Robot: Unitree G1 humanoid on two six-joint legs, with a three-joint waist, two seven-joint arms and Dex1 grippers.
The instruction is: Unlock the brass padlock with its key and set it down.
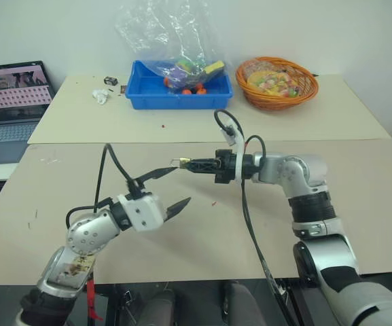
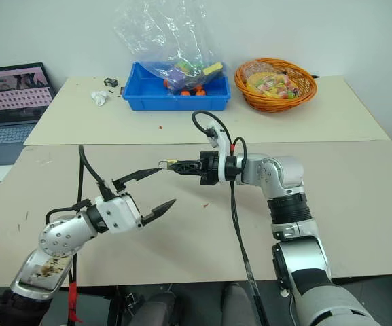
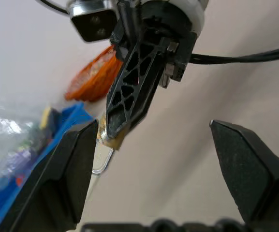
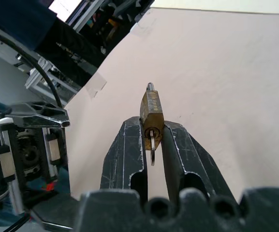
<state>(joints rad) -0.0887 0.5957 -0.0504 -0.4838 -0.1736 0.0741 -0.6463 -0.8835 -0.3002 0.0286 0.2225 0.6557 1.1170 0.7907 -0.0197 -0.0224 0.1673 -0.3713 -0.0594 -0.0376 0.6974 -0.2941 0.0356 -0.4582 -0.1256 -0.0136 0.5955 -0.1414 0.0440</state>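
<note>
The right gripper [image 4: 151, 133] pinches the brass padlock [image 4: 151, 110] above the table [image 1: 359, 197] — the key [image 4: 151, 145] sits in it. The left gripper [image 1: 175, 187] gapes empty beside it; setting down remains.

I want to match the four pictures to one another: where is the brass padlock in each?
Left eye view: brass padlock at the right gripper's tip, picture centre.
Right eye view, same place.
Left wrist view, under the black finger.
Right wrist view, pinched between the fingers.
Shared landmark: orange basket.
</note>
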